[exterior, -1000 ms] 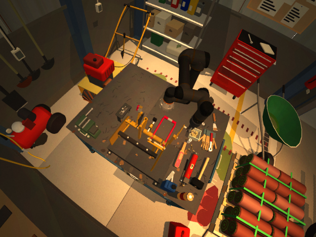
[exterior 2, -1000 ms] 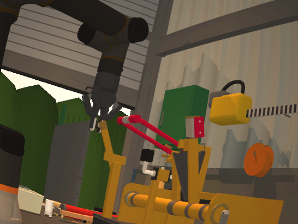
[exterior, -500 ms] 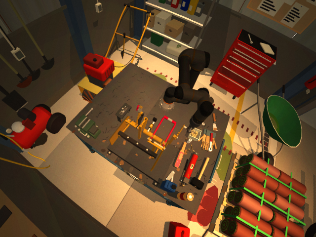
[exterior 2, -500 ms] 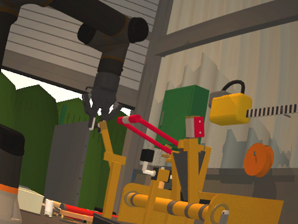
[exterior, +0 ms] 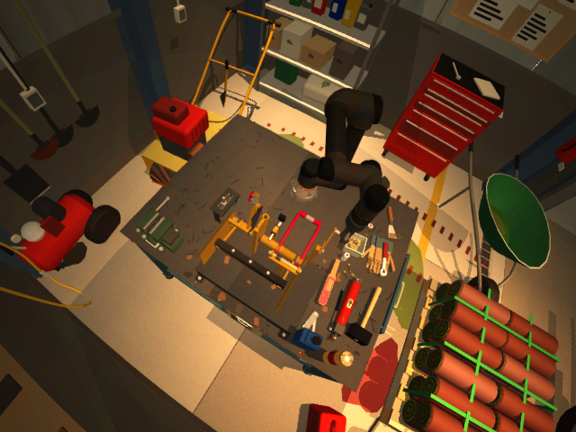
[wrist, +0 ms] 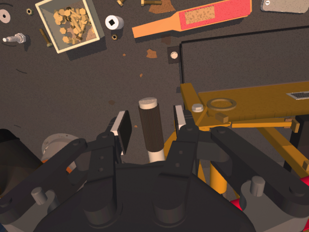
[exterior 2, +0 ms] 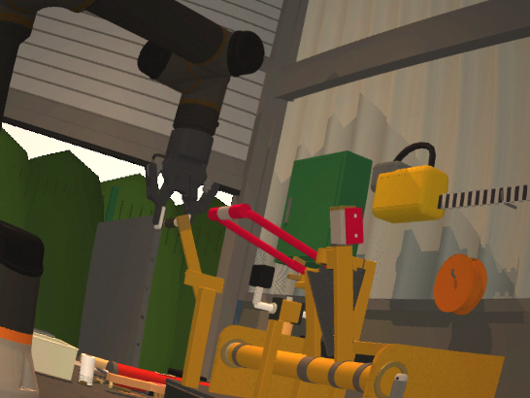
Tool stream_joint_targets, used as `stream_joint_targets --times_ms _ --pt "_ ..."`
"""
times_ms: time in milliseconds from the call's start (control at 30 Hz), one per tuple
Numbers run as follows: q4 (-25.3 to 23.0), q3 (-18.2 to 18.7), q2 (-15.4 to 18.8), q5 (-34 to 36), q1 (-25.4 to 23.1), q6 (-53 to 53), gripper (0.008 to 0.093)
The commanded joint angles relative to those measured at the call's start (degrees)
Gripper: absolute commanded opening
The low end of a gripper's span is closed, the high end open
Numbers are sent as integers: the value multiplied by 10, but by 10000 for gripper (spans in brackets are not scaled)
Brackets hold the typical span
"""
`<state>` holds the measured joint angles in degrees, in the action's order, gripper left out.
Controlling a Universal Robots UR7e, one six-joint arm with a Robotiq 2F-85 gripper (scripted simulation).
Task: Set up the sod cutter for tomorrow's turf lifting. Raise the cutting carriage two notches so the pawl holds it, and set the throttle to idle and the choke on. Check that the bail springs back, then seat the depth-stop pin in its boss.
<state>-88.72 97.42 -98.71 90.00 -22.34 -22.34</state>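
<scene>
The yellow sod cutter [exterior: 260, 246] stands in the middle of the dark workbench, with its red bail [exterior: 300, 235] arching over the frame and a red-capped lever [exterior 2: 346, 225] rising from the toothed sector. At the cutter's right end a long yellow lever [exterior 2: 194, 272] rises to a dark knurled grip [wrist: 151, 127] with a pale end cap. My gripper [wrist: 151, 117] sits over that grip, which lies between the fingers. The gripper is open and holds nothing.
A tray of bolts [wrist: 68, 23] sits on the bench ahead of the gripper, near a socket [wrist: 113, 22] and an orange-and-red paddle tool [wrist: 194, 16]. Hand tools [exterior: 353, 297] crowd the bench's right side. A green vise [exterior: 160, 228] sits at the left edge.
</scene>
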Motion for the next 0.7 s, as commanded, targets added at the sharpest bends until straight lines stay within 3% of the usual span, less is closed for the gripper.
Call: stream_joint_targets --times_ms 0,333,667 --pt "0 0 0 0 0 0 480" --pt "11 -12 0 0 0 0 480" --pt "66 -72 5 0 0 0 480"
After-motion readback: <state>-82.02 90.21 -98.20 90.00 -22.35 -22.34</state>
